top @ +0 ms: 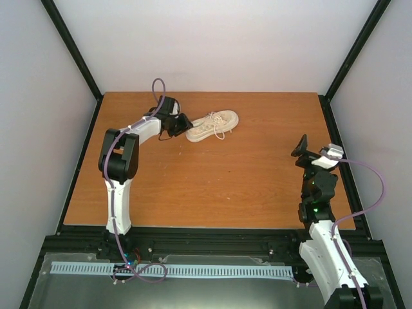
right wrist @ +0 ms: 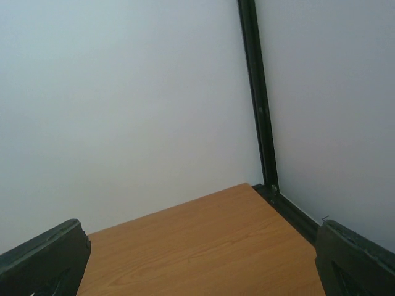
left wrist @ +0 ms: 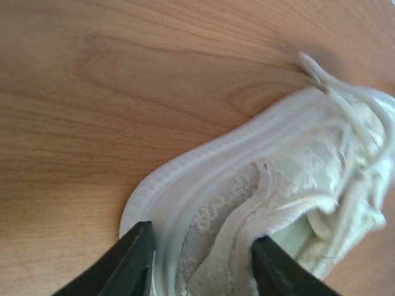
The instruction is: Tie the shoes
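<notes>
The cream low-top shoe (top: 214, 125) sits upright on the wooden table at the back, toe to the right, its pale laces (top: 219, 121) loose over the top. My left gripper (top: 183, 123) is at its heel end. In the left wrist view the shoe (left wrist: 271, 179) fills the lower right of the frame and the gripper (left wrist: 203, 262) has closed on the heel: one finger (left wrist: 133, 259) outside against the white sole, the other (left wrist: 278, 265) inside the collar. The laces (left wrist: 355, 108) lie loose at the upper right. My right gripper (top: 300, 147) is open and empty, raised at the right, far from the shoe.
Black frame posts (top: 76, 55) and white walls enclose the table on three sides. The right wrist view shows only bare table (right wrist: 203, 246), wall and a corner post (right wrist: 259, 111). The table's black edge rail (top: 212, 233) runs along the front.
</notes>
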